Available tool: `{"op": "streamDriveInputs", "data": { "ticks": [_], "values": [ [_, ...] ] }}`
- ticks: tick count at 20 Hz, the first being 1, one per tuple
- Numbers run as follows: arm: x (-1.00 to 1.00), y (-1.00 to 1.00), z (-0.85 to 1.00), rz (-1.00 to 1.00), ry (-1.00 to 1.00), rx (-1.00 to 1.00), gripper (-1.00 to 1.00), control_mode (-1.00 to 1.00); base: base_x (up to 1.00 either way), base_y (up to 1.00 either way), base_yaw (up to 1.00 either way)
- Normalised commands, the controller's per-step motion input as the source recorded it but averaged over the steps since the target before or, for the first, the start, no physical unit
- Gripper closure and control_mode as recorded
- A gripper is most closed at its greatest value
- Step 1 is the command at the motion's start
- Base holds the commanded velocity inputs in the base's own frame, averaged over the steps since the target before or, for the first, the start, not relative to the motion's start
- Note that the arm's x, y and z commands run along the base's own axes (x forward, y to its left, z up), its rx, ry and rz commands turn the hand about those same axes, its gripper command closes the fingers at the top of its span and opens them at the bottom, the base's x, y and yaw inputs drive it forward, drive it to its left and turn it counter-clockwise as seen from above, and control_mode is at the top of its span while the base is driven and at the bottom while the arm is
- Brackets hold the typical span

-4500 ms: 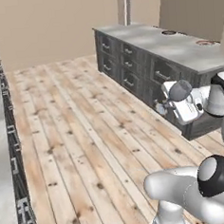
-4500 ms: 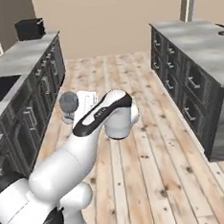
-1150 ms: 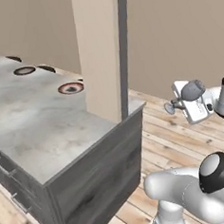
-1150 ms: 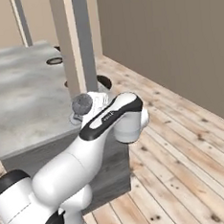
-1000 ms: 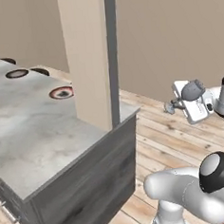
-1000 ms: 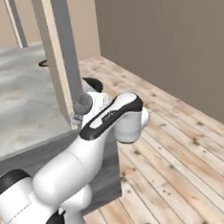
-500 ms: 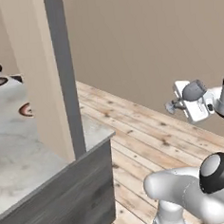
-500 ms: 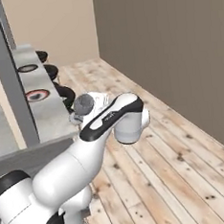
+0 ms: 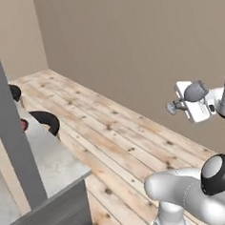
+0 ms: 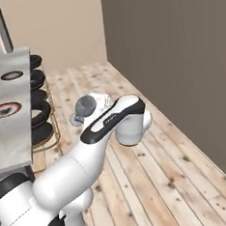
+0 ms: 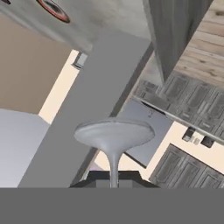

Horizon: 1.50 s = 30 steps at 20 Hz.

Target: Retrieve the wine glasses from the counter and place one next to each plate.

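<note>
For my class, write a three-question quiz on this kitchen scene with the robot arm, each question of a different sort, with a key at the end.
1. True or false: the gripper is shut on the clear stemmed wine glass.
2. Multiple choice: in the right base view, the red-orange rimmed round plate lies on (A) the wooden plank floor, (B) the pale marble counter, (C) a black round stool.
3. Fill in: in the hand view, the part of the wine glass nearest the camera, beyond the thin stem, is its round flat ____.

Key: 1 true; 2 B; 3 foot.
</note>
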Motion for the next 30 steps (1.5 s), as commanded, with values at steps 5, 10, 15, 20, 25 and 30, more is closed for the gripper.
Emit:
{"op": "streamDriveInputs", "data": {
  "ticks": [5, 10, 15, 20, 25, 30],
  "values": [
    [0.00, 0.00, 0.00, 0.00, 0.00, 0.00, 1.00, 1.00, 1.00, -0.61, 0.41],
    [0.00, 0.00, 0.00, 0.00, 0.00, 0.00, 1.00, 1.00, 0.96, -0.27, 0.72],
    [0.00, 0.00, 0.00, 0.00, 0.00, 0.00, 1.00, 1.00, 0.64, -0.19, 0.86],
    [0.00, 0.00, 0.00, 0.00, 0.00, 0.00, 1.00, 1.00, 0.42, -0.41, 0.79],
    [0.00, 0.00, 0.00, 0.00, 0.00, 0.00, 1.00, 1.00, 0.19, -0.41, 0.82],
    [0.00, 0.00, 0.00, 0.00, 0.00, 0.00, 1.00, 1.00, 0.26, -0.59, 0.70]
  ]
}}
